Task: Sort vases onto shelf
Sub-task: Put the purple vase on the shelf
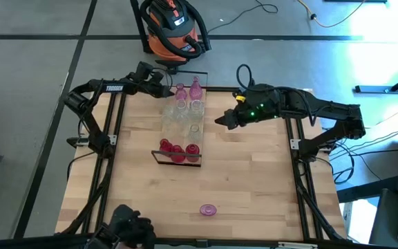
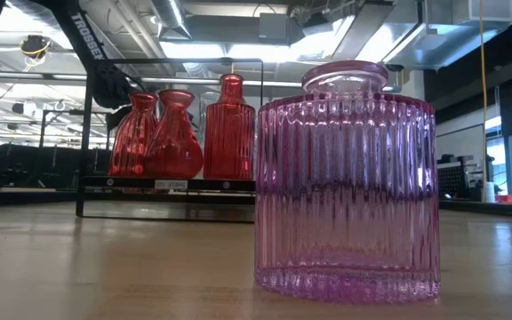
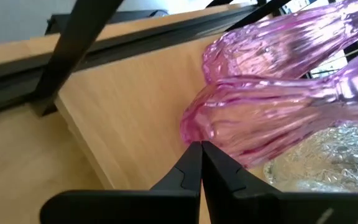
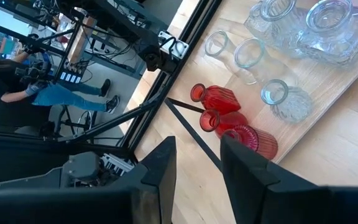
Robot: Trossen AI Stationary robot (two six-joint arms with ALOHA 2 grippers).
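High view. The shelf (image 1: pixel 182 133) runs top to bottom at frame centre, black frame at its lower end. Pink vases (image 1: pixel 188 92) at the top, clear vases (image 1: pixel 180 116) in the middle, red vases (image 1: pixel 178 150) at the bottom. One stray pink vase (image 1: pixel 208 209) stands alone on the table (image 1: pixel 254 187) at lower centre, well apart from the shelf. Left gripper (image 1: pixel 166 86) sits at the shelf's upper end, beside the pink group. Right gripper (image 1: pixel 221 122) hangs just right of the shelf's middle, fingers pointing left at it. The stray lies below both; the right gripper looks the nearer, though neither is close.

Low view. Stray pink vase (image 2: pixel 347 182) fills the right half, upright, long axis vertical, mouth up. Red vases (image 2: pixel 185 132) stand behind at left, on the shelf.

Left wrist view. Left gripper (image 3: pixel 201 149) fingers pressed together, nothing between them, tips just short of the base of a pink vase (image 3: pixel 260 124); whether they touch cannot be told.

Right wrist view. Right gripper (image 4: pixel 197 152) fingers apart, nothing between them. Red vases (image 4: pixel 232 118) lie ahead, clear vases (image 4: pixel 272 56) to the upper right. The stray is out of this frame, so a pick likely needs the arm to turn away from the shelf.
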